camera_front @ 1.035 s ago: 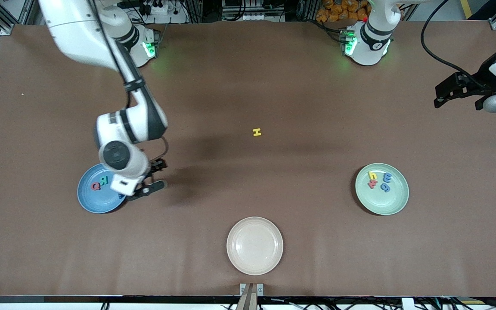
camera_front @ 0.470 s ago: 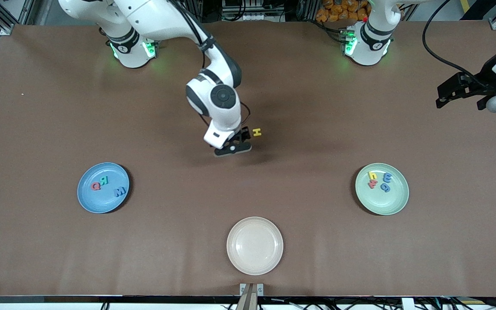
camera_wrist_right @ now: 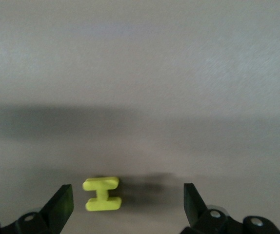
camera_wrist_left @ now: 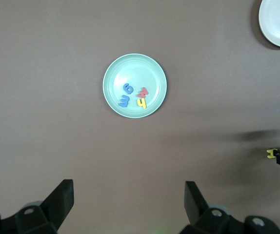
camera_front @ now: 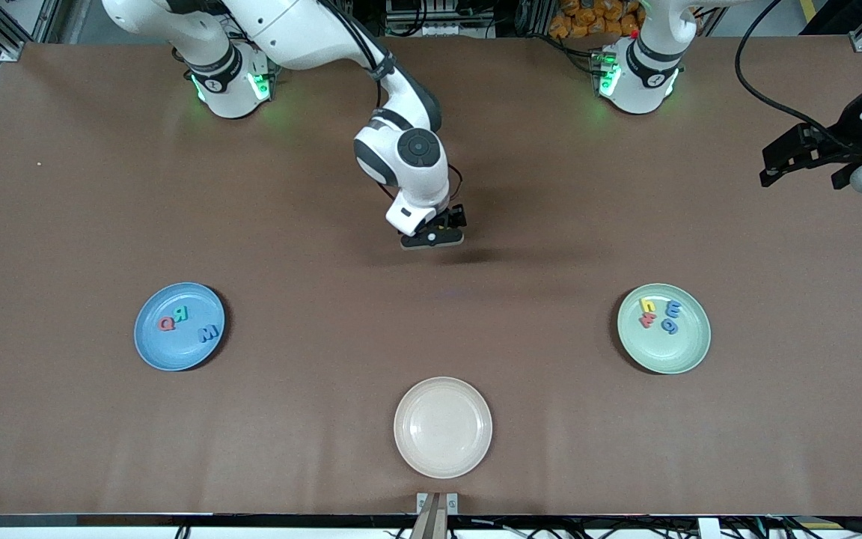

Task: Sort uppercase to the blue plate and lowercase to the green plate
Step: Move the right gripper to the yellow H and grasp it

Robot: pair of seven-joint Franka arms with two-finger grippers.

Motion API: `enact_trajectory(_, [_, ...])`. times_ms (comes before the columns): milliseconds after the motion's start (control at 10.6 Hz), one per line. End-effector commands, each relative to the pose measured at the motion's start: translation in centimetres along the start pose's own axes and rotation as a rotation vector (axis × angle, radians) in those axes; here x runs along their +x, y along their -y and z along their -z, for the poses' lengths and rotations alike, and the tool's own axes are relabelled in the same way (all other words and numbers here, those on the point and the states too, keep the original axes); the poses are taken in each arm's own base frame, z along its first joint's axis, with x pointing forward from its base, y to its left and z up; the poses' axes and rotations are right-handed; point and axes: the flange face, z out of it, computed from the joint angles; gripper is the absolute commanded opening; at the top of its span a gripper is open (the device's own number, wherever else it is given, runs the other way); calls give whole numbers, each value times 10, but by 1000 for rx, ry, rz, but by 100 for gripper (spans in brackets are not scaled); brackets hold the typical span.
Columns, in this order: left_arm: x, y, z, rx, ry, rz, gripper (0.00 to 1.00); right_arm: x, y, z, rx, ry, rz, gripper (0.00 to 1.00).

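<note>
The right gripper (camera_front: 442,228) hangs over mid-counter, jaws spread wide, the yellow H (camera_wrist_right: 101,193) lying flat on the counter (camera_front: 551,187) between them, closer to one jaw and touching neither. The left gripper (camera_front: 798,153) waits over the counter's right end, jaws spread, empty.

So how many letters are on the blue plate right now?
3 on the blue plate: red Q, green R beside it, blue M nearer the camera. None look hidden.
</note>
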Motion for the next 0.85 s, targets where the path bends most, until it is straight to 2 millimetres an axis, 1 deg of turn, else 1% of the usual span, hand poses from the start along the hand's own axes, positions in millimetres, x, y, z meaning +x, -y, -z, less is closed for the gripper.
enact_trajectory(0, [-5,-1,4,23,2,22,100,-4,15,1,17,1,-41,100])
enact_trajectory(94, [-4,0,4,23,0,23,100,-3,20,-2,22,0,-58,100])
enact_trajectory(188, [-5,1,4,21,2,26,100,-5,31,-4,27,-4,-66,100])
enact_trajectory(470, [-5,2,4,26,2,28,100,-12,33,-29,2,12,-50,100])
enact_trajectory(565, [-5,7,3,26,8,37,100,-13,32,-34,-6,15,-47,100])
enact_trajectory(659, [-5,11,3,26,6,45,100,-14,33,-34,-6,15,-46,100])
enact_trajectory(753, [-5,11,3,27,8,45,100,-14,33,-34,-6,15,-46,100])
